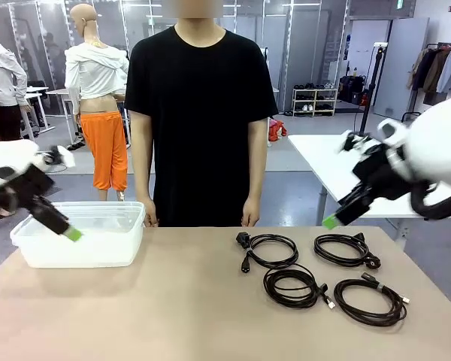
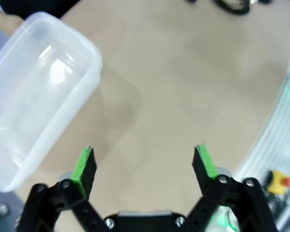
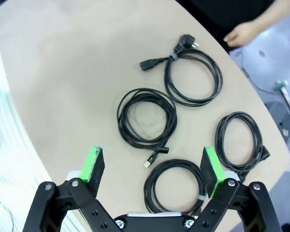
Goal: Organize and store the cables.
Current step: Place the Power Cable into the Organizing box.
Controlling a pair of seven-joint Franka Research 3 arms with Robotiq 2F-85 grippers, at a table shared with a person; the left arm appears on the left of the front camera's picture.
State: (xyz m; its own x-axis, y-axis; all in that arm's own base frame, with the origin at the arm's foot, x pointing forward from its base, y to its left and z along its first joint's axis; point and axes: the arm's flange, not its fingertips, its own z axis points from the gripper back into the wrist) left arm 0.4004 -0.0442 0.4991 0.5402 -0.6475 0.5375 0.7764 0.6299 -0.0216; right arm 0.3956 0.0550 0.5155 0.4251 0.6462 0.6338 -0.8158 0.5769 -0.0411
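Right wrist view shows 4 cables (image 3: pixel 150 63), left wrist perhaps 1

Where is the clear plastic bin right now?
Front view: the clear bin sits far left on the table, by the left pincer, apart from the cables at right.

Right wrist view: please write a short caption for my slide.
Open right gripper hovers above four coiled black cables on the table.
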